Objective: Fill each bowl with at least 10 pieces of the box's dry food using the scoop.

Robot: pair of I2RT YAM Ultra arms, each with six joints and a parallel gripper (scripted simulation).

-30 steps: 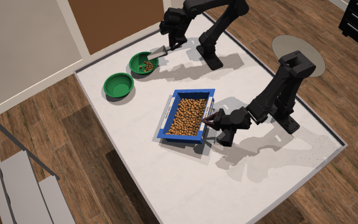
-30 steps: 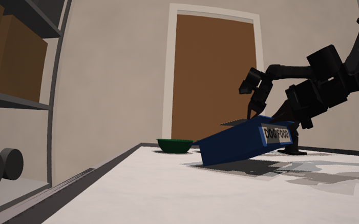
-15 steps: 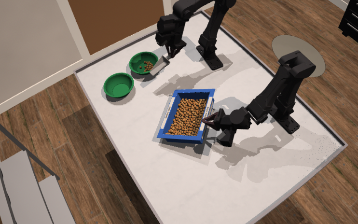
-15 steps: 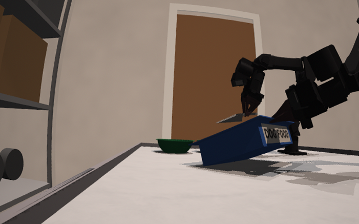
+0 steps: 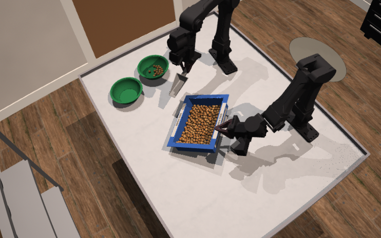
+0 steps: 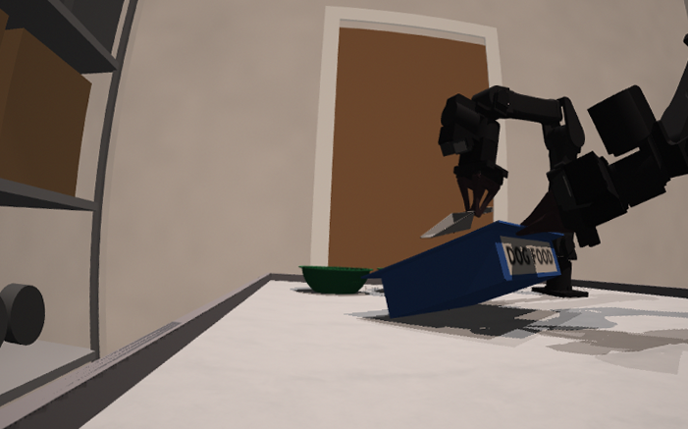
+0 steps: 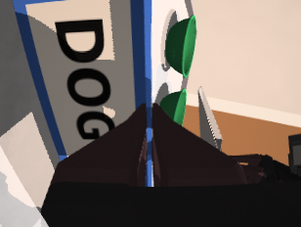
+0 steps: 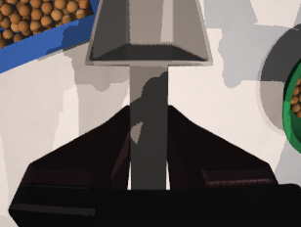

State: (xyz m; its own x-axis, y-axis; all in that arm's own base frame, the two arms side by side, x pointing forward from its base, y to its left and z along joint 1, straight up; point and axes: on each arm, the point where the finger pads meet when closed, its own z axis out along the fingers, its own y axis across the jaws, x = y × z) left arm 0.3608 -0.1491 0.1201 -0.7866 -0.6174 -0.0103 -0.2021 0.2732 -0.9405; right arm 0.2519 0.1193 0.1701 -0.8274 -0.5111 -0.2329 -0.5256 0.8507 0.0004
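Observation:
The blue box (image 5: 199, 122) of brown dry food stands mid-table, tilted up on its right side. My left gripper (image 5: 218, 127) is shut on the box's right wall and holds that side raised; the wall also shows in the left wrist view (image 7: 149, 93). My right gripper (image 5: 185, 70) is shut on the handle of the grey scoop (image 5: 178, 84), which hangs empty and tilted down between the bowls and the box. In the right wrist view the scoop (image 8: 150, 22) is empty. The far green bowl (image 5: 153, 66) holds several pieces. The near green bowl (image 5: 126, 90) is empty.
The box reads DOG FOOD on its label (image 6: 530, 255). A raised dark rim (image 5: 92, 70) runs round the table. A shelf unit (image 6: 31, 174) stands beside the table, and a grey round disc (image 5: 317, 57) lies on the floor behind the left arm.

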